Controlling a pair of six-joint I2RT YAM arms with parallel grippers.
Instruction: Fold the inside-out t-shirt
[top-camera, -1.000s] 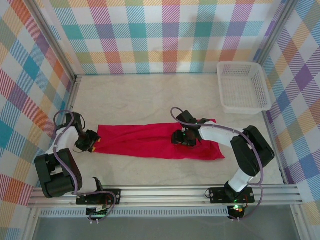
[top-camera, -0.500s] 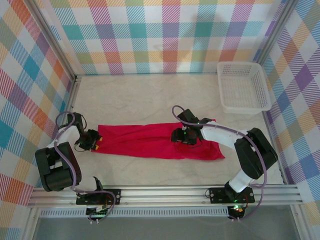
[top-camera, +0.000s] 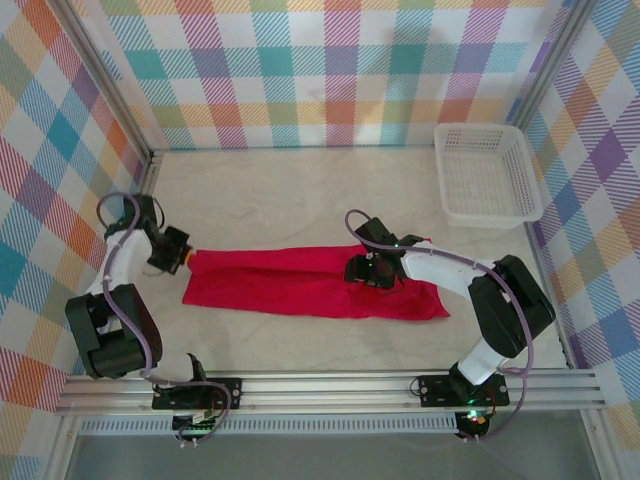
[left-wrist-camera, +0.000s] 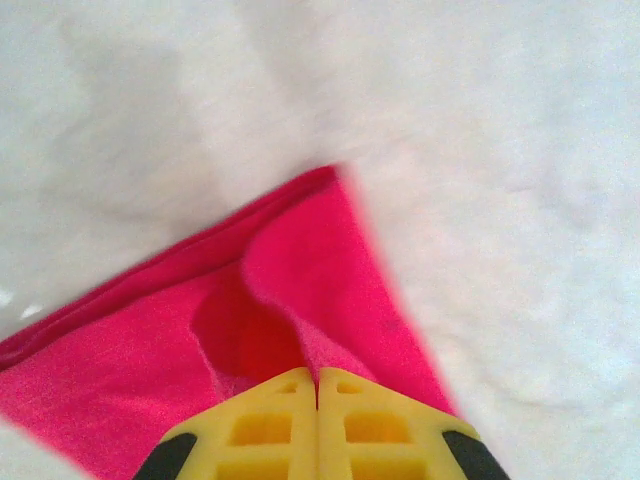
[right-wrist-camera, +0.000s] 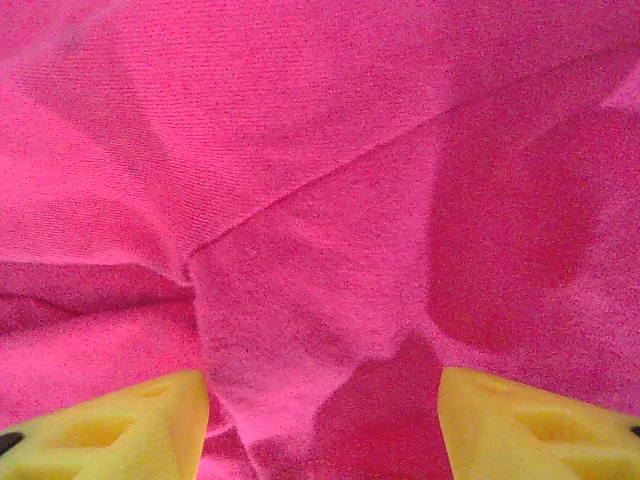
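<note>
- T-shirt: one, red, stretched left to right across the middle.
- Grippers: two; left gripper clamped on its left end, right gripper spread wide over its right part.
- Basket: one, far right.

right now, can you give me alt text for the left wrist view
The left gripper, its yellow fingers pressed together at the bottom edge, pinches a corner of the bright red cloth t-shirt. The fabric puckers by the grip, with pale blurred table beyond.
</note>
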